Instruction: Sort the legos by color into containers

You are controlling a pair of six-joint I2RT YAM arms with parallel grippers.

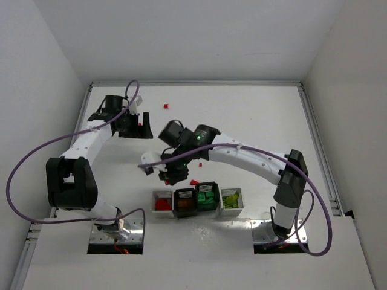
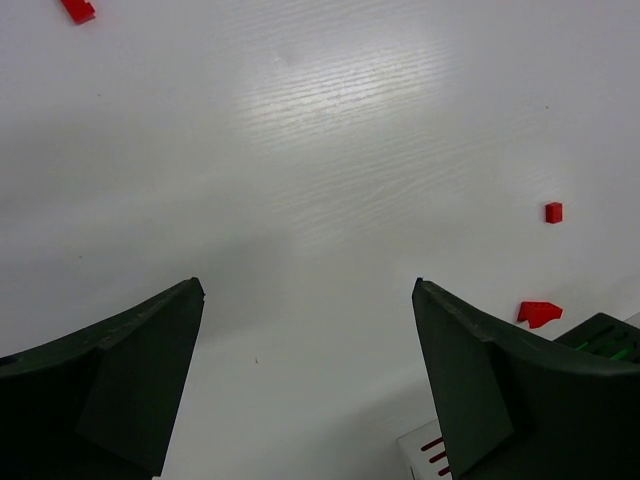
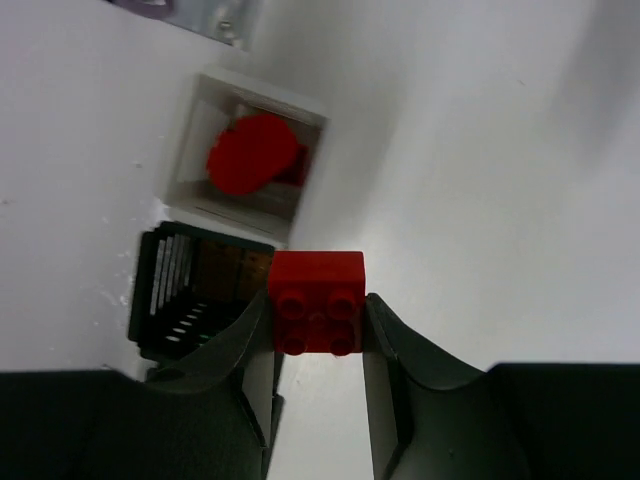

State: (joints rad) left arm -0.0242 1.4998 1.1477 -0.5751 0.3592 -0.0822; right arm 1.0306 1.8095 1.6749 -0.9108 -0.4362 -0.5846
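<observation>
— Right claw point(image 3: 317, 312): what does this panel show?
— My claw, clenched on a red brick point(image 3: 317, 300). The studs face the wrist camera, with one finger on each side wall. Gripping the flat sides keeps the brick square, so I judge it should drop cleanly.

— Where is the brick relative to the bins?
— It is held above the desk point(image 1: 242, 115), just behind the left end of the row of four bins point(image 1: 184, 214). In the wrist view it overlaps the corner of a black slotted bin point(image 3: 165, 290). The white end bin point(image 3: 190, 150) sits next to that one and already holds red pieces.

— Why that bin?
— Colour match: red joins red. The other three hold orange-brown, green and yellow-green pieces.

— And the left claw point(image 2: 308, 290)?
— Released, fingers spread wide, nothing between them, over bare desk at the far left. Red strays lie ahead of it point(image 2: 553, 212), point(image 2: 538, 312), point(image 2: 77, 10). The wide spread is presumably readiness for one of these.

— What does the next move call for?
— Carrying the brick fully over the white bin before letting go. Released where it hangs, it could land on the desk or in the black bin. Only a few reds lie loose, so sorting looks nearly complete.
</observation>
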